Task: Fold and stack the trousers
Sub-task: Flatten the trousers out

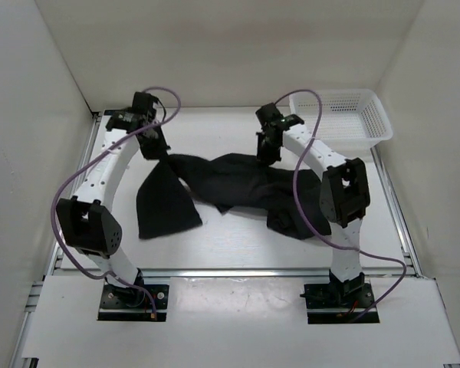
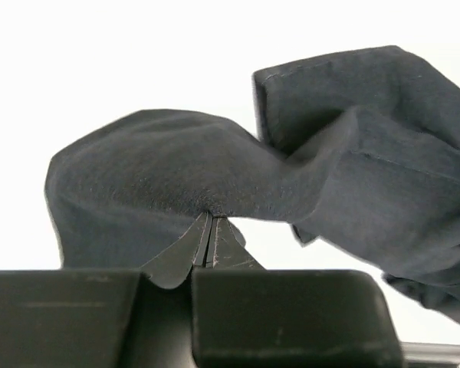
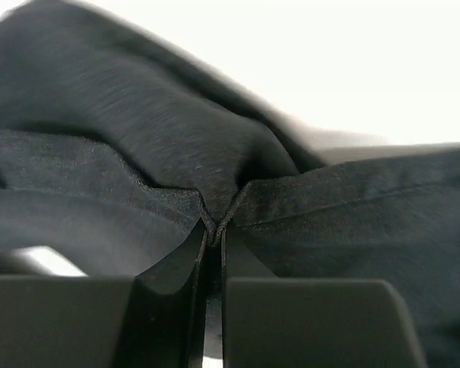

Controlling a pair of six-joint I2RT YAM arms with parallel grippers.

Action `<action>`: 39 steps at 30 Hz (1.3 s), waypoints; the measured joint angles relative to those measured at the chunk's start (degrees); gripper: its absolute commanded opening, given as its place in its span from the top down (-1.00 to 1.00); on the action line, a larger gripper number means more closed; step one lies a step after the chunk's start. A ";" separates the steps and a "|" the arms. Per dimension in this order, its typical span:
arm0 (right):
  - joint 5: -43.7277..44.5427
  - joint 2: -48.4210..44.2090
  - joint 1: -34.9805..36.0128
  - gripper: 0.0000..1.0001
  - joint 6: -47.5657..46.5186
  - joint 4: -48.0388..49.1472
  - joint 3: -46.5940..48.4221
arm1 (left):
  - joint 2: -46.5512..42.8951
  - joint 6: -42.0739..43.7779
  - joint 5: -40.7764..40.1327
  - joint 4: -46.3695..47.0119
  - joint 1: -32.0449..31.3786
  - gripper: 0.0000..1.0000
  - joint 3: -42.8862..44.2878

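The black trousers (image 1: 230, 192) lie crumpled across the middle of the white table, one flat part spreading toward the front left. At their far left end my left gripper (image 1: 155, 147) is shut on the fabric; in the left wrist view the cloth (image 2: 184, 176) bunches at the pinched tips (image 2: 212, 216). Near the far middle edge of the trousers my right gripper (image 1: 268, 150) is also shut on them. The right wrist view shows a fold of dark cloth (image 3: 176, 153) squeezed between the closed fingertips (image 3: 215, 227).
A white mesh basket (image 1: 345, 115) stands at the back right corner. White walls enclose the table on three sides. The right arm's elbow (image 1: 343, 192) hangs over the trousers' right end. Purple cables loop off both arms.
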 measured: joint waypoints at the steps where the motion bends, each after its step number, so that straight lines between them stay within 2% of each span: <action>1: 1.07 -0.66 -0.15 0.98 -0.04 -1.07 2.29 | 0.50 0.42 -0.11 -1.60 0.39 0.79 3.87; 6: 4.85 -5.79 -3.15 0.98 -1.03 -6.49 19.67 | 6.27 1.90 -0.57 -6.99 3.17 0.79 29.66; 9: 5.90 -14.38 -5.01 0.98 -1.42 -6.19 22.73 | 5.40 1.99 -0.04 -7.10 4.90 0.79 38.45; 11: 5.62 -23.04 -4.55 0.96 -1.40 -3.54 18.53 | 1.99 1.64 1.03 -6.27 5.62 0.79 38.03; 13: 6.05 -33.20 -1.95 0.96 -1.40 -1.29 10.40 | -3.52 1.09 1.49 -5.27 5.64 0.79 33.22; 14: 6.38 -38.42 -0.11 0.86 -1.27 0.09 4.72 | -6.58 0.74 1.44 -4.26 5.66 0.79 29.46; 15: 6.75 -42.38 1.60 0.68 -0.98 2.23 -0.72 | -10.05 0.46 1.33 -3.30 5.73 0.72 24.94; 16: 7.56 -47.52 4.07 0.38 -0.33 3.23 -7.56 | -13.55 0.17 1.01 -2.71 5.84 0.49 19.89; 17: 7.98 -51.45 6.36 -0.12 0.42 3.76 -13.81 | -16.70 -0.15 0.39 -1.95 5.86 0.19 14.64; 18: 8.31 -54.18 8.26 -0.40 1.64 3.65 -19.02 | -19.45 -0.24 -0.22 -1.68 6.03 -0.16 9.81; 19: 9.01 -57.00 10.49 -0.60 2.56 3.98 -25.11 | -21.62 -0.63 -0.81 -1.79 6.38 -0.81 5.14; 21: 10.49 -59.56 13.97 -0.79 4.57 2.12 -34.47 | -23.34 -1.60 -1.62 -2.16 7.32 -0.98 -1.86; 23: 12.13 -59.10 16.44 -0.77 6.38 -0.44 -40.15 | -21.97 -1.95 -1.90 -2.32 7.98 -0.98 -5.46; 25: 14.29 -58.58 17.64 -0.37 7.67 -3.91 -42.62 | -19.21 -2.23 -1.88 -1.99 8.09 -0.24 -7.50; 26: 15.41 -58.58 17.66 -0.03 8.02 -4.96 -42.56 | -18.18 -2.54 -1.75 -1.70 8.09 0.16 -8.28; 27: 16.90 -58.80 17.46 0.63 8.55 -5.60 -42.01 | -17.57 -2.49 -1.64 -1.60 8.09 0.79 -8.92; 28: 18.21 -59.08 17.07 0.85 8.98 -5.95 -41.13 | -17.35 -2.54 -1.44 -1.36 8.09 0.79 -9.46; 29: 19.28 -59.30 16.22 0.99 9.77 -6.10 -39.98 | -17.38 -2.34 -1.49 -1.25 8.09 0.79 -9.86; 32: 20.15 -59.14 12.41 0.99 10.97 -5.38 -37.22 | -18.93 -2.10 -1.05 0.15 7.96 0.79 -12.35; 33: 20.11 -58.42 11.19 0.91 10.97 -4.85 -36.87 | -19.71 -1.95 -0.98 0.31 7.78 0.79 -13.55; 34: 20.06 -57.44 10.32 0.30 10.88 -4.61 -36.65 | -20.24 -1.75 -0.92 0.37 7.65 0.79 -14.36; 37: 19.45 -51.87 9.81 -0.60 9.81 -3.56 -36.02 | -21.16 -1.16 -0.26 1.09 6.56 0.70 -16.74; 38: 19.19 -49.16 9.75 -0.96 8.94 -2.91 -35.82 | -21.35 -1.01 0.13 1.51 6.27 0.68 -17.88; 39: 18.88 -46.36 9.57 -1.00 8.48 -2.27 -35.78 | -21.38 -0.94 0.46 1.66 6.01 0.68 -18.86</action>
